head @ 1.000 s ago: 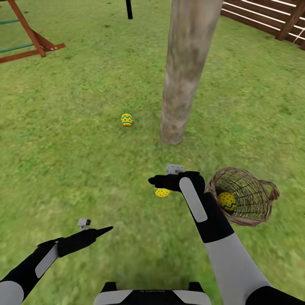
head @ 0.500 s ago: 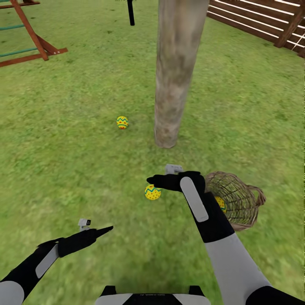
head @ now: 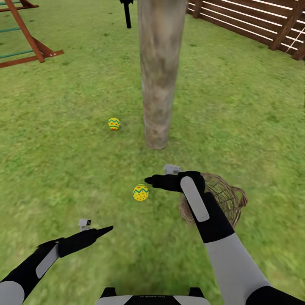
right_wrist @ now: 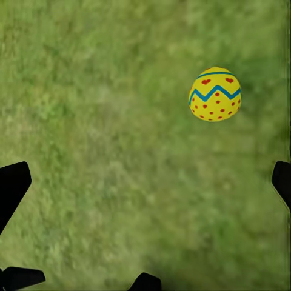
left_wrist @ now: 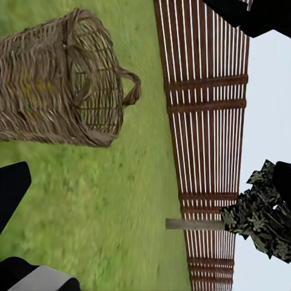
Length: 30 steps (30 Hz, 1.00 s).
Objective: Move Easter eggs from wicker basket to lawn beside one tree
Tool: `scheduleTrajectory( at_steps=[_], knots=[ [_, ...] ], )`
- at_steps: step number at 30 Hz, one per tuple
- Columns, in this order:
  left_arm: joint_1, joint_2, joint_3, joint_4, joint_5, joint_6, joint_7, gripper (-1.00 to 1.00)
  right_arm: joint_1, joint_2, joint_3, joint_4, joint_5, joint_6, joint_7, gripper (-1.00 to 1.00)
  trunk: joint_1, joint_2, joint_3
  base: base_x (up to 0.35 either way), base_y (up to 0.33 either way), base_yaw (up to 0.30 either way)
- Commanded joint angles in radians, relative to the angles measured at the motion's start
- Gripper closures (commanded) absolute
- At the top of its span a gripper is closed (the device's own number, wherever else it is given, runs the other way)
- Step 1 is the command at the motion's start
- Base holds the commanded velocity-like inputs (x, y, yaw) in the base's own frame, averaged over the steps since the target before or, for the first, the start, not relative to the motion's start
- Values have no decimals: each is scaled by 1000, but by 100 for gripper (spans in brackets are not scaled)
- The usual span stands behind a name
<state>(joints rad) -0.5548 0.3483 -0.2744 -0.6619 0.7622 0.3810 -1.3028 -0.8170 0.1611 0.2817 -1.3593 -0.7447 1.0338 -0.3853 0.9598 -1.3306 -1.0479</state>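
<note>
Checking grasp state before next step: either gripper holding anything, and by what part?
Nothing held. The right gripper is open over the lawn, the nearest egg lying free on the grass. The left gripper grips nothing.

Easter egg [right_wrist: 215, 94] on lawn [right_wrist: 109, 139]; black fingertips [right_wrist: 12, 185] spread wide apart

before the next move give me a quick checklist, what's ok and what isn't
1. Right gripper free of load: ok, fingers spread in the right wrist view, nothing between them.
2. Near egg on the lawn: ok, lying apart from the gripper.
3. Far egg beside the tree: ok, close to the trunk base.
4. Wicker basket emptied: cannot tell; it stands upright, and faint yellow shows through the weave in the left wrist view.
5. Left gripper free: ok.
</note>
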Motion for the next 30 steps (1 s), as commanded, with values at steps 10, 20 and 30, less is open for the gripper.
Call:
scheduleTrajectory(
  at_steps=[10,20,30],
  knots=[
    [-1,1,-5,0,9,10,0,-100,-1,0,1,2,-8,2,-12,-100,0,0,0,0,-302,0],
    [-1,1,-5,-1,9,9,0,-100,-1,0,1,3,-6,0,-12,-100,0,0,0,0,-302,0],
    [-1,3,-5,1,9,9,-2,-100,-1,0,2,8,-2,-2,-18,-100,0,0,0,-80,-302,0]
  ],
)
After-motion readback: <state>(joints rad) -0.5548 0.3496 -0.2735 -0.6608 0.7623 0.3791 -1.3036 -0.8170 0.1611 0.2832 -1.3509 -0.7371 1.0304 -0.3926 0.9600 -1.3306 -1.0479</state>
